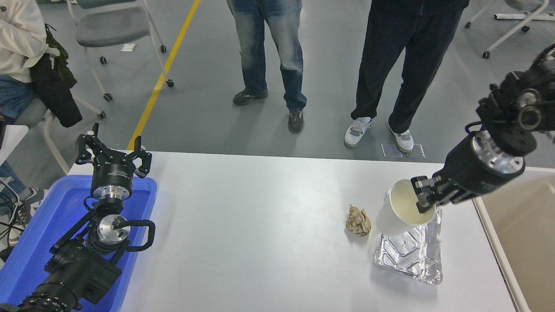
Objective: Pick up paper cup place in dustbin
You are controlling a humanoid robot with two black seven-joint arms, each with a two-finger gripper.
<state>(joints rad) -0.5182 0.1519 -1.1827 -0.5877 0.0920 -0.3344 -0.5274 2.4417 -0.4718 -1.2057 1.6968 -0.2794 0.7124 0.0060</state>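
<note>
Cup (pixel 405 203) is up off the table, clamped in my right pincer (pixel 427 199): one finger inside the rim, the other against the outer wall, closed onto that edge. It's tilted, mouth facing back toward me, which I judge comes from the rim grip and my wrist angle. It hangs high above the foil tray (pixel 409 251), with the tan paper wad (pixel 358 221) lying on the table to the left of the cup. The bin (pixel 485 216) sits to the right of the cup, off the table edge; I reckon the cup is raised to clear that rim. My left pincer (pixel 113 154) is parked far to the cup's left, fingers spread and empty, over the blue tray (pixel 43 225). No readable print on the cup; lettering on my left wrist is too small to make out.
</note>
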